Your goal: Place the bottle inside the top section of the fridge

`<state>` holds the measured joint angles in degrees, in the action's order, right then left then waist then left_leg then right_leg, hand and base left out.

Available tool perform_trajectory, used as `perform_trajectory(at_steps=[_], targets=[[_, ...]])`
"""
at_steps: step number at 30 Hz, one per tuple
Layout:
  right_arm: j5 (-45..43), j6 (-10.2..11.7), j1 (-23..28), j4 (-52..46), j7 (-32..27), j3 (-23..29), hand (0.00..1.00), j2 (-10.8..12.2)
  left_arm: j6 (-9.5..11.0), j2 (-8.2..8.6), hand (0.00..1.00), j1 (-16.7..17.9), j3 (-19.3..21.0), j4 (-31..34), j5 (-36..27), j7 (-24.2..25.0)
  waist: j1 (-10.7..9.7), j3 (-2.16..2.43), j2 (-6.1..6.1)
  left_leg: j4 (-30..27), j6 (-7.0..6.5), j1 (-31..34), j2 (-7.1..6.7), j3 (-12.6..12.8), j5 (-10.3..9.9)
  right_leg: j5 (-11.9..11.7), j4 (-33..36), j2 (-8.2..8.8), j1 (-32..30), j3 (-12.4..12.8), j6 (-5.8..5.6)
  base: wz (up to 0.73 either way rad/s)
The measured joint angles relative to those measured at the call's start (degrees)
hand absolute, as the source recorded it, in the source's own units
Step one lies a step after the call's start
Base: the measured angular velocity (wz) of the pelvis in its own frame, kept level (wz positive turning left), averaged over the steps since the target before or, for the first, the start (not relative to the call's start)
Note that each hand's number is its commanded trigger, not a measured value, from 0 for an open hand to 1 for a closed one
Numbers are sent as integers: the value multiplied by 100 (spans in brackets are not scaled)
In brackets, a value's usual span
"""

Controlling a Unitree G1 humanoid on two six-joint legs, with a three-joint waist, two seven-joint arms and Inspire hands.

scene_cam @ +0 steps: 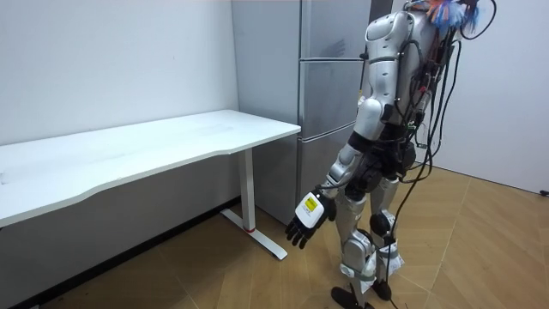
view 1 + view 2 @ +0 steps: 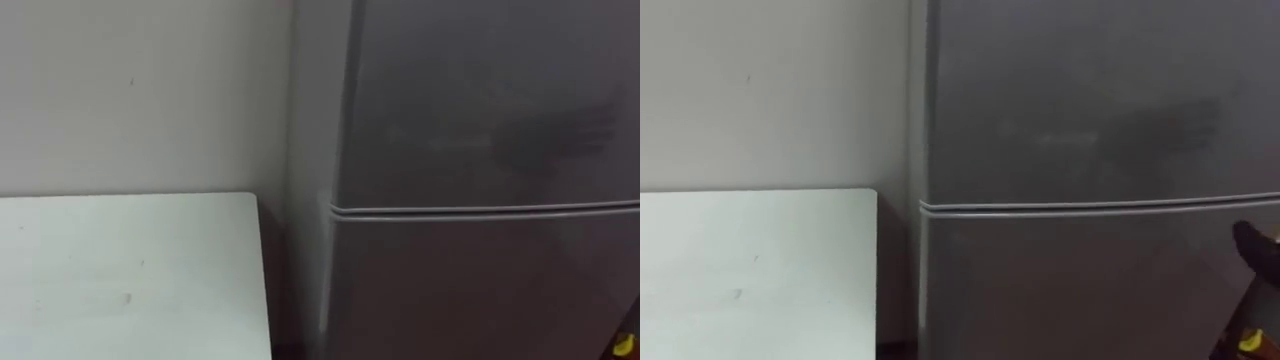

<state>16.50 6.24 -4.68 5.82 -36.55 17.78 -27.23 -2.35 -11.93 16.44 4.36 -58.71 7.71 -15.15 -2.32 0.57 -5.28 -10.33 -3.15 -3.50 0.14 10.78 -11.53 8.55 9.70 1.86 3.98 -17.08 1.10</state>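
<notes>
Left eye view, fridge: a tall grey smooth-fronted fridge (image 2: 480, 110) takes up the right of the frame. A thin horizontal seam (image 2: 480, 211) parts the upper door (image 2: 490, 80) from the one below, and both are closed.
Left eye view, table: a flat white table top (image 2: 130, 275) lies in the lower left. Its corner is just beside the fridge's side, under a plain pale wall (image 2: 140, 90).
Room view, robot: it stands upright on the brown wooden floor (image 1: 480, 232), right of the frame's centre, facing the fridge. The table runs off to the left of the frame.
Room view, left hand: the left hand (image 1: 307, 220) hangs low beside the leg with its fingers loosely straight, holding nothing.
Right eye view, right hand: a dark shape with a yellow spot at the lower right edge is, by its place, the right hand (image 2: 1255, 295). How far open it is, or whether it carries anything, I cannot tell.
Bottle, place: I cannot tell. The left hand does not have it, so my guess is that the right hand does.
Bottle, handling: judged from the task alone, it is probably stiff, fairly light, and smooth enough to slip. The surest hold would be around the middle of the body, kept upright.
Next step: the upper door has to open first, and the free left hand looks best placed to do it.
</notes>
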Motion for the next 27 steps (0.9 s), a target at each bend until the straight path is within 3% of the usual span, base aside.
perform_trajectory(at_steps=[5,18,27], targets=[[191,19,332,59,-238,212,0,7,109,15,0,27,3,-101,-16,-109,-39,-19,3,83,4,-76,-1,74,1,5,-3,-19,7,104,-3,-8],[1025,38,1199,430,-469,219,0,74,108,66,0,87,147,-27,-148,-191,-44,-53,77,102,11,-117,1,153,-12,41,-13,-28,-16,201,-16,-3],[1765,26,1386,1284,-406,208,0,535,114,116,0,122,123,143,-219,-199,-74,-38,184,116,12,-76,-3,159,-13,66,10,-23,-91,217,-12,0]])
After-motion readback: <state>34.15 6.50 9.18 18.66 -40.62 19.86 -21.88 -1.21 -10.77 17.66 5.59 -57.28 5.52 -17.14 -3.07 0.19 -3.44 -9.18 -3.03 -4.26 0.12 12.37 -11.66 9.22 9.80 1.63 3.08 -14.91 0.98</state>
